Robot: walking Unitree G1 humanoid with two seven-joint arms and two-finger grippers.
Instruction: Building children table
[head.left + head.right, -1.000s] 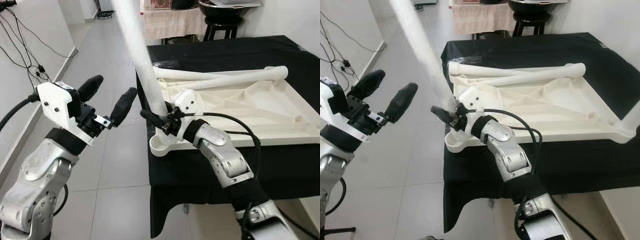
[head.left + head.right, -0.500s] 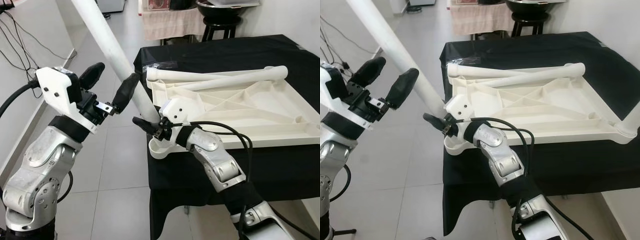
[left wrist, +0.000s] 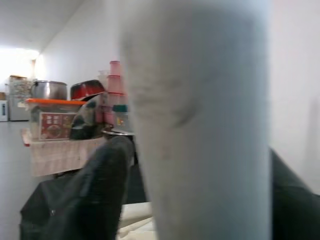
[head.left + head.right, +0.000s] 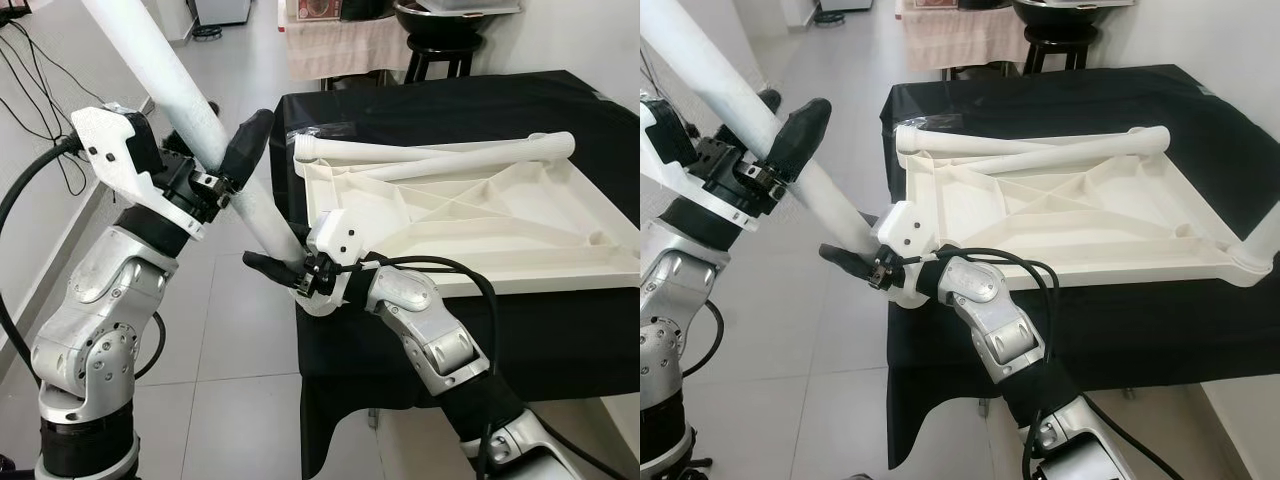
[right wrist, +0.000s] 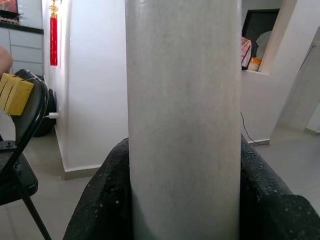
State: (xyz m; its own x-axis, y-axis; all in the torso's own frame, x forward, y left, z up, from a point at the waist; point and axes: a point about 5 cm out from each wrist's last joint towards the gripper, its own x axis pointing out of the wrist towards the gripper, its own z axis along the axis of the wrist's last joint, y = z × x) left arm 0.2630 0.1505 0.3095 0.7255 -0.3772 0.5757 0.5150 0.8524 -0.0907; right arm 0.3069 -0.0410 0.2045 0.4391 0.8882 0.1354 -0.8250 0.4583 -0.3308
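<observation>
At the near-left corner of the upturned white tabletop (image 4: 470, 225), which lies underside-up on a black-draped table (image 4: 560, 110), a white table leg (image 4: 215, 140) leans out over the floor, lower end at the corner socket (image 4: 312, 300). The right gripper (image 4: 280, 268) is pinching the leg low, near the socket; the right wrist view shows both black fingers (image 5: 102, 200) pressed to its sides. The left gripper (image 4: 215, 165) is open around the leg higher up, fingers on either side; its wrist view shows a gap between finger (image 3: 95, 185) and tube, so it looks not yet closed on it.

Progress, judged: early to middle. This leg is tilted, not upright, so probably not seated. Two spare legs (image 4: 440, 155) lie loose across the far edge of the tabletop. The right eye view shows something leg-like rising at the near-right corner (image 4: 1260, 240), possibly one leg fitted already; too cropped to confirm.

The eye views give the leg's tilt and socket. The wrist views give finger positions, plus background: shelves with pots behind the left, a folding chair (image 5: 20, 150) behind the right.
</observation>
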